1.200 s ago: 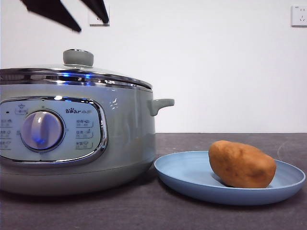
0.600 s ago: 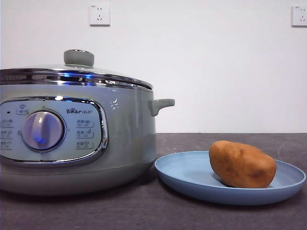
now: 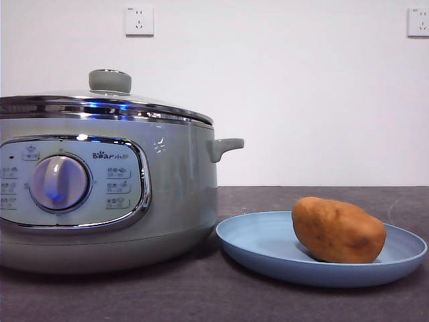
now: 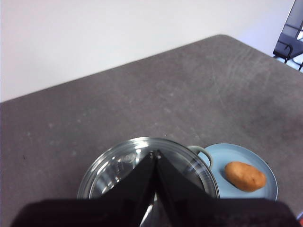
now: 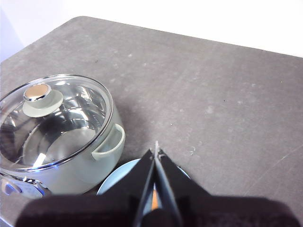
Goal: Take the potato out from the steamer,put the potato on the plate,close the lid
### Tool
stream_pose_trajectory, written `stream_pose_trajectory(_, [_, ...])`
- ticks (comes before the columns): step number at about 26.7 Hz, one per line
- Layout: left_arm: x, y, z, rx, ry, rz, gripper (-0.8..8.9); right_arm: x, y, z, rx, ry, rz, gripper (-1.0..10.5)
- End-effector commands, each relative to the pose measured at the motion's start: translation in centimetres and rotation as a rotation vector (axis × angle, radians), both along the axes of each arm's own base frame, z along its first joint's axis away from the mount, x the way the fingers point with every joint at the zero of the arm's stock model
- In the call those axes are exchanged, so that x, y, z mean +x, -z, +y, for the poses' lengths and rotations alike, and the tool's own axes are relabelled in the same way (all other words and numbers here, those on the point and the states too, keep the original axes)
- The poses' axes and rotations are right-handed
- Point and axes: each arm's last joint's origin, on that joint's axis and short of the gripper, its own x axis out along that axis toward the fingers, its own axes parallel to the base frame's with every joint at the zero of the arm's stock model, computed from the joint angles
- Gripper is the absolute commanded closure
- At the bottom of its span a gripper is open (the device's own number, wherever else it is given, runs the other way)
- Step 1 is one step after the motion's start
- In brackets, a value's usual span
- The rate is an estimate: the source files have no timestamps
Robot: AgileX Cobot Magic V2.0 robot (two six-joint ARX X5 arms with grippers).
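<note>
The sage-green steamer (image 3: 107, 188) stands at the left of the table, and the glass lid (image 3: 100, 102) with its green knob (image 3: 110, 80) sits closed on it. To its right the orange-brown potato (image 3: 338, 229) lies on the light blue plate (image 3: 268, 245). My left gripper (image 4: 155, 154) hangs shut and empty high above the lid (image 4: 118, 163), with the potato (image 4: 245, 176) on the plate (image 4: 222, 156) off to one side. My right gripper (image 5: 156, 146) is shut, high over the plate (image 5: 120, 182), beside the steamer (image 5: 85, 163). A sliver of potato (image 5: 154, 201) shows between its jaws from far below.
Dark grey tabletop (image 4: 142, 104) spreads bare behind the steamer and plate. A white wall with two power sockets (image 3: 139, 20) closes off the back. A dark metal frame (image 4: 289, 38) stands beyond the table's far corner.
One second ago two black jaw tips hung at the top left above the lid; they have since risen out of the front view. Steamer, lid, plate and potato have not moved.
</note>
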Motion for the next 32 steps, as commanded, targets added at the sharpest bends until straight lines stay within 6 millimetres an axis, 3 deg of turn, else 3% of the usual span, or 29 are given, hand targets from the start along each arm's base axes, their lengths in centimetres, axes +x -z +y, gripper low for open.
stream_pose_trajectory(1, [0.0,0.3,0.0,-0.010,-0.007,0.030,8.16,0.0,-0.1,0.0,0.007,0.007,-0.006,9.5])
stream_pose_trajectory(18, [2.8,1.2,-1.3,0.036,-0.021,0.114,8.16,-0.1,-0.1,0.0,0.004,0.006,-0.002,9.5])
stream_pose_trajectory(24, [1.2,0.6,0.2,-0.007,-0.071,0.067,8.16,-0.1,-0.1,0.0,0.004,0.006,-0.001,9.5])
stream_pose_trajectory(28, [-0.8,0.0,1.7,-0.154,-0.175,0.039,8.16,-0.1,-0.1,0.0,0.004,0.006,-0.001,9.5])
stream_pose_trajectory(32, [-1.8,1.1,2.6,-0.206,-0.241,-0.026,8.16,-0.1,-0.1,0.0,0.004,0.006,-0.001,9.5])
